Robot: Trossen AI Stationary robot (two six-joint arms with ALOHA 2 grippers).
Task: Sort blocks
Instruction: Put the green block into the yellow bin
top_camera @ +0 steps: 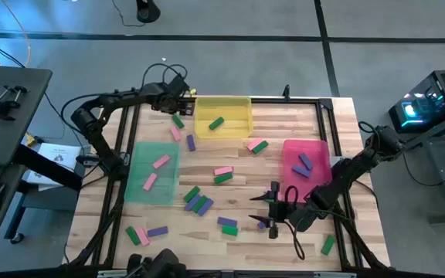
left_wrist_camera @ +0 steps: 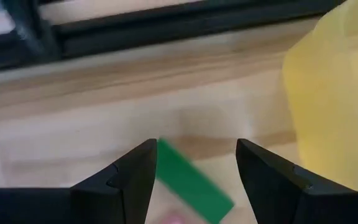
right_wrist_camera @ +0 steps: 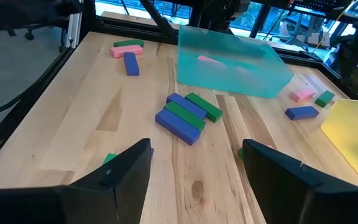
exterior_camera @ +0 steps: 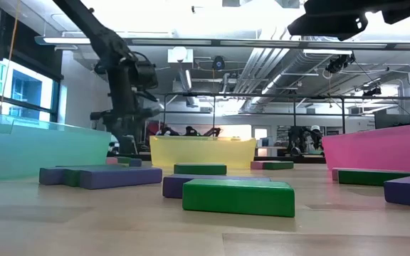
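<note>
Pink, green and purple blocks lie scattered flat on the wooden table [top_camera: 230, 193]. My left gripper [top_camera: 178, 110] hangs open at the far left, beside the yellow tray [top_camera: 234, 108], pointing steeply down. In its wrist view a green block [left_wrist_camera: 191, 183] lies on the table below the gap between its fingers, untouched; this is the green block [top_camera: 178, 121] of the high view. My right gripper [top_camera: 267, 208] stands open and empty above the near right part of the table, facing a cluster of purple and green blocks [right_wrist_camera: 185, 115].
The yellow tray holds a green block [top_camera: 216, 123]. A green tray [top_camera: 141, 193] at the left holds two pink blocks. A pink tray [top_camera: 319, 150] at the right holds purple blocks. A black frame [top_camera: 284, 100] runs along the table's edges.
</note>
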